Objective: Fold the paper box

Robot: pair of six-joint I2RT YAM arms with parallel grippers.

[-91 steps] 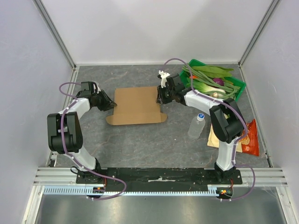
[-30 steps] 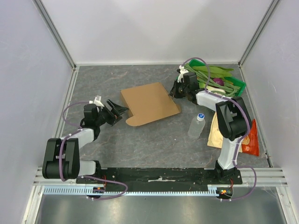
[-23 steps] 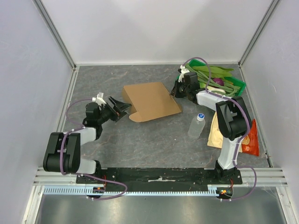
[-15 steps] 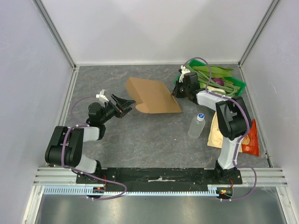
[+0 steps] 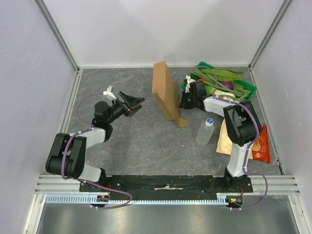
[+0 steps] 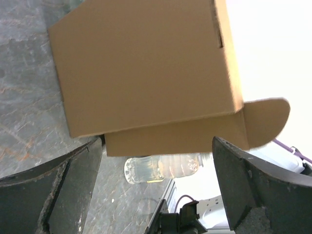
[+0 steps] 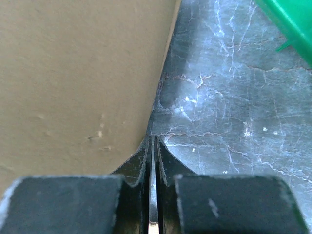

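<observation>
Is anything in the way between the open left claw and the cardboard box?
No, nothing visible. Only bare table lies between the left gripper and the paper box, which stands on edge straight ahead of it.

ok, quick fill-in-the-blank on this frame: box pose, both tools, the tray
1. The paper box is not lying flat; it stands up on one ___.
2. The left tool has its fingers wide ___, with nothing between them.
3. The right tool sits between the paper box and the ___ tray of vegetables.

Missing words: edge; open; green
</observation>
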